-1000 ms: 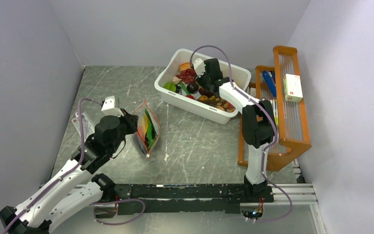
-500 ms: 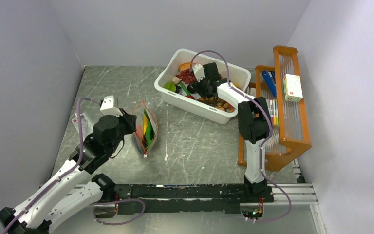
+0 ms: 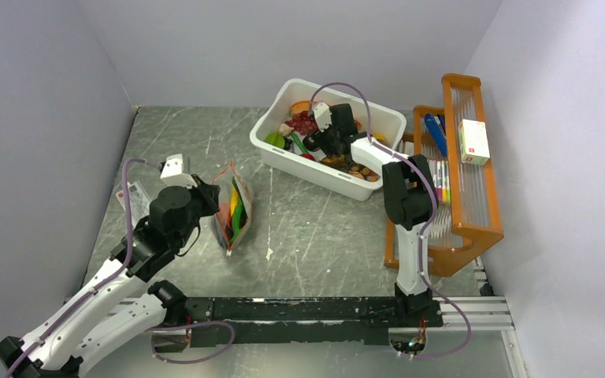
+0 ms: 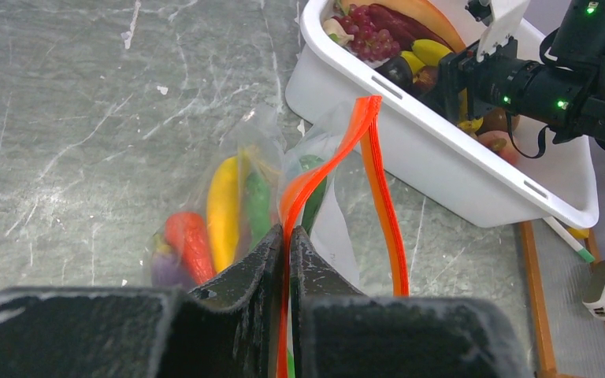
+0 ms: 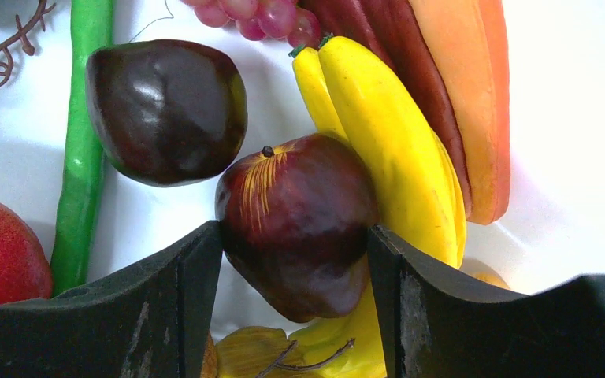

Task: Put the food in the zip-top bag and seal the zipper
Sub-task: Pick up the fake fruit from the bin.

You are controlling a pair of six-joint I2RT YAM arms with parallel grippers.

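Two claws engaged. Left claw (image 4: pixel 287 236) is pinched tight on the zipper (image 4: pixel 378 189), holding the bag (image 4: pixel 261 130) up on the tabletop (image 3: pixel 315 228), mouth gaping towards the tub (image 4: pixel 441 165). Right claw (image 5: pixel 295 264) sits in the tub, pads (image 5: pixel 193 268) against both sides of a dark red fruit (image 5: pixel 295 213). Risk: the fruit is round and glossy and may squirt free on lifting, and the banana (image 5: pixel 386 134) touching it may drag along. Risk: the bag mouth is narrow and limp, so a drop could miss. Bag is clear and crinkled, holding yellow, green, red and purple pieces (image 4: pixel 222 209)
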